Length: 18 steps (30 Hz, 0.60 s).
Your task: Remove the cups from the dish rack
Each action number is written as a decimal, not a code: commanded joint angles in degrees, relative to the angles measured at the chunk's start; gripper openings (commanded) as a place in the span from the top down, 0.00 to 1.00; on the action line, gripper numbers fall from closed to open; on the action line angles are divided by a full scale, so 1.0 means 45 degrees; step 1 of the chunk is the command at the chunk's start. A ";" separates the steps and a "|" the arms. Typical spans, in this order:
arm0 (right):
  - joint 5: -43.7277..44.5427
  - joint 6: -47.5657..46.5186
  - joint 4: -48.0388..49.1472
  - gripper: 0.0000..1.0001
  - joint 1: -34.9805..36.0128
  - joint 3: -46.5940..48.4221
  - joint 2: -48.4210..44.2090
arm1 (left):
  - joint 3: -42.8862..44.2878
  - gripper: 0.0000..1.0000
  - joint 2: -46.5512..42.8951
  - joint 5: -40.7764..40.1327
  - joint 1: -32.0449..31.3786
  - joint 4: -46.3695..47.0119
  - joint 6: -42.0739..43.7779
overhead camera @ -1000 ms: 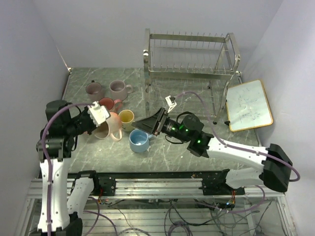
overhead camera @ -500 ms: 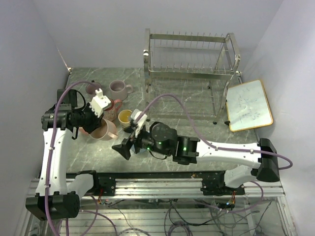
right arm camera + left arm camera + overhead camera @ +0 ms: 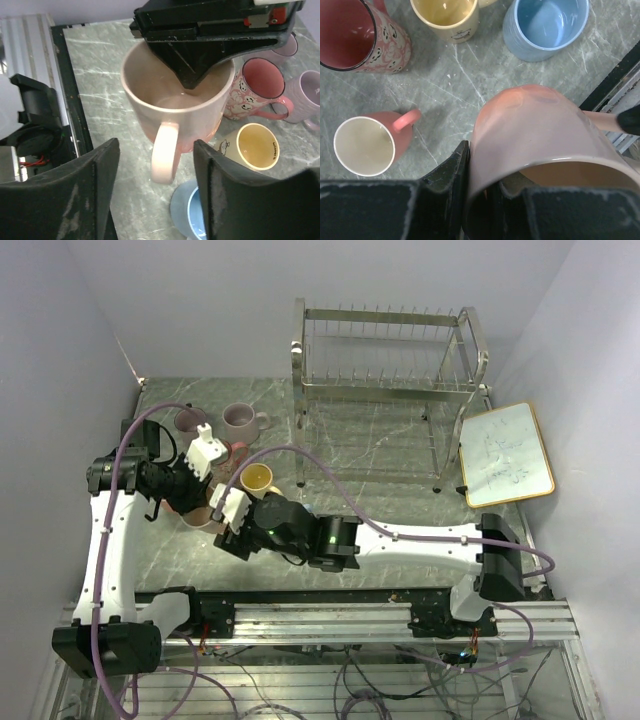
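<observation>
Peach mug point(image 3: 175, 115) hangs over the counter point(image 3: 95, 70), its rim pinched by the left jaws, one inside and one outside. Right jaws stand wide, not touching it, either side of its handle point(image 3: 164, 150).

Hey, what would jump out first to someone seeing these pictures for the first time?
The peach mug, near the front left, is pinched by its rim in the left gripper, while the right gripper faces its handle with open jaws. At the back, the chrome dish rack holds no cups; other mugs stand clustered at the left.
</observation>
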 commanded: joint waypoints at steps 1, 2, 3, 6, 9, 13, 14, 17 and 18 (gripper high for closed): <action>0.0517 -0.0597 -0.0401 0.45 0.0062 0.0923 0.0674 | 0.0685 0.93 0.0001 0.0801 0.0047 -0.0560 0.0367; 0.0607 -0.0616 -0.0459 0.47 0.0064 0.1061 0.0837 | 0.0730 0.93 0.0066 0.0825 0.0046 -0.0705 0.0467; 0.0672 -0.0628 -0.0507 0.50 0.0066 0.1159 0.0975 | 0.0780 0.93 0.0123 0.0845 0.0046 -0.0825 0.0558; 0.1066 -0.0661 -0.0545 0.59 0.0070 0.1278 0.1235 | 0.0876 0.93 0.0254 0.0993 0.0038 -0.1272 0.0926; 0.1347 -0.0502 -0.0546 0.76 0.0067 0.1175 0.1229 | 0.0840 0.93 0.0308 0.1151 0.0029 -0.1492 0.1061; 0.2015 -0.0067 -0.0233 1.00 0.0063 0.0495 0.0901 | 0.0835 0.84 0.0327 0.1296 0.0034 -0.1333 0.0889; 0.2149 0.0077 -0.0074 1.00 0.0069 0.0190 0.0710 | 0.0866 0.73 0.0307 0.1287 0.0028 -0.1238 0.0744; 0.2804 0.0538 0.0639 1.00 0.0038 -0.0951 -0.0143 | 0.0987 0.48 0.0142 0.1133 0.0042 -0.0637 0.0228; 0.2990 0.0712 0.0890 1.00 0.0002 -0.1368 -0.0495 | 0.1003 0.43 0.0044 0.1020 0.0038 -0.0326 -0.0014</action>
